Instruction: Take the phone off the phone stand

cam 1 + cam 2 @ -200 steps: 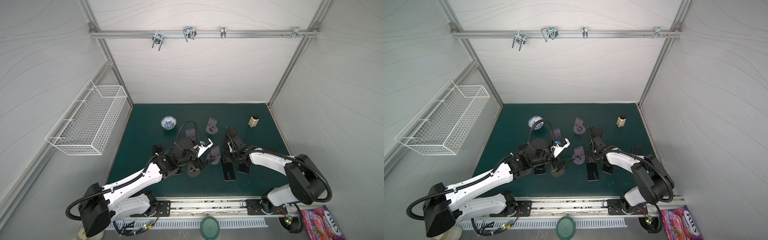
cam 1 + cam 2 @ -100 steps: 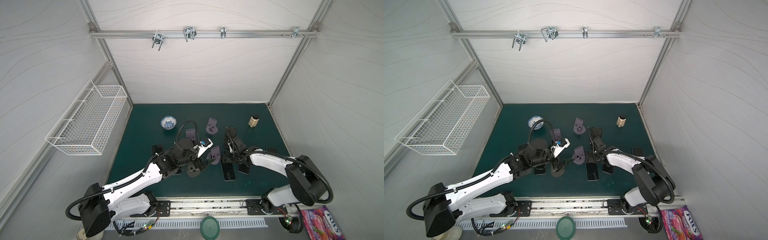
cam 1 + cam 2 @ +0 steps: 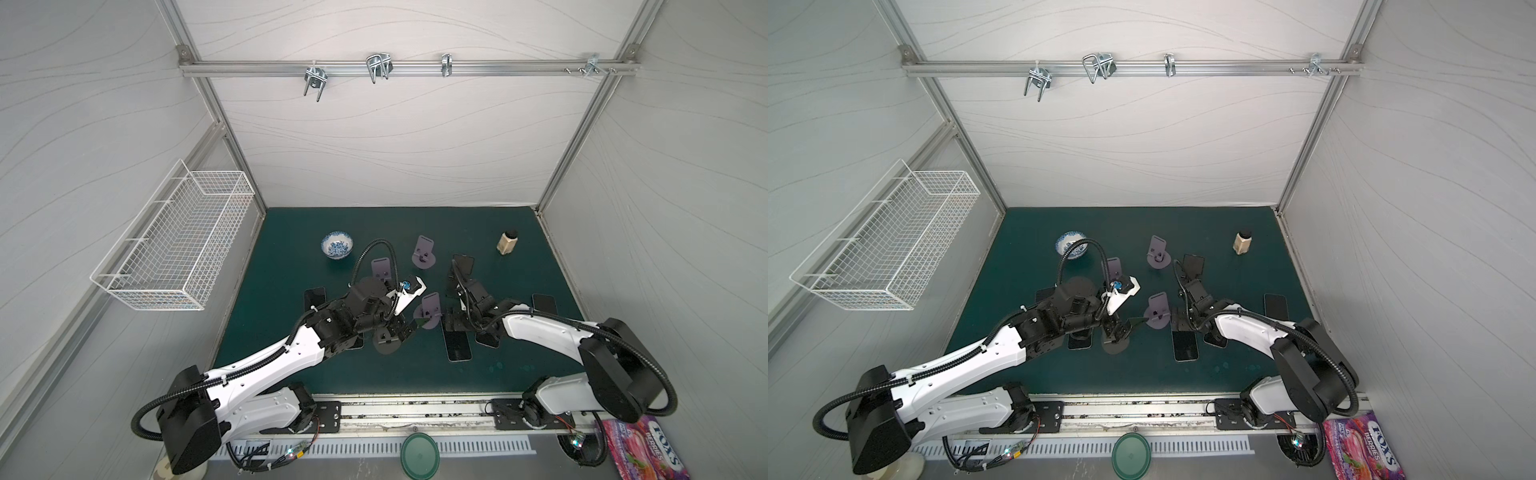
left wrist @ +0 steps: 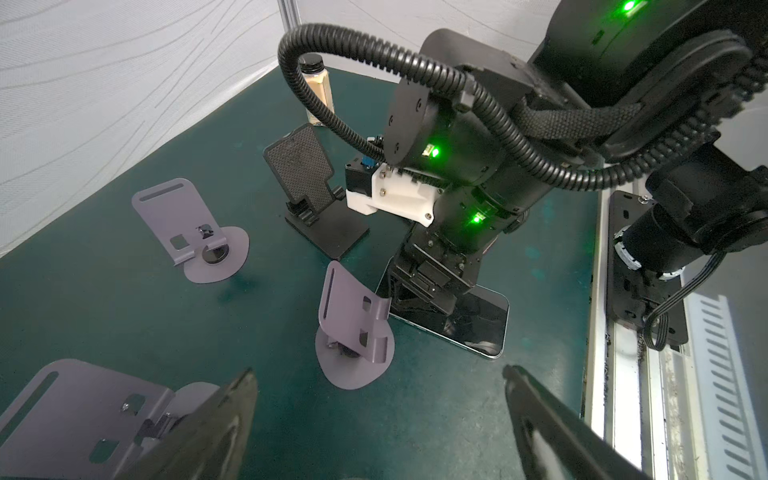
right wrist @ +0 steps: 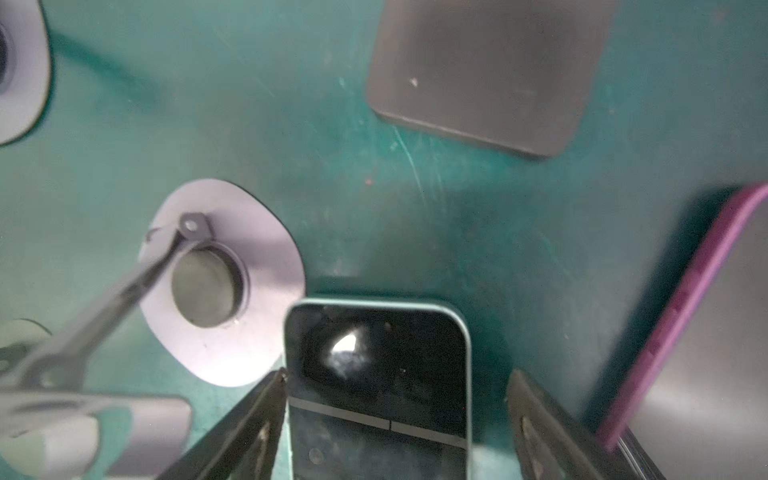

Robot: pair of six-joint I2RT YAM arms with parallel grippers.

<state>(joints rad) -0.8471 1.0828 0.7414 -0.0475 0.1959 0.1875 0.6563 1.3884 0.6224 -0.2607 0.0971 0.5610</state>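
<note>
A dark phone with a pale teal rim lies flat on the green mat, screen up, also seen in both top views and from the left wrist. Beside it stands an empty purple phone stand. My right gripper straddles the phone's far end, open. One finger touches the rim. The other finger stands clear of it. My left gripper hangs open and empty beside the stand.
A black stand and two more purple stands sit behind. Other phones lie flat, one purple-cased right beside the right gripper. A bowl and a bottle stand at the back.
The right gripper's jaws have spread apart around the phone, which stays flat on the mat. The left arm has not moved.
</note>
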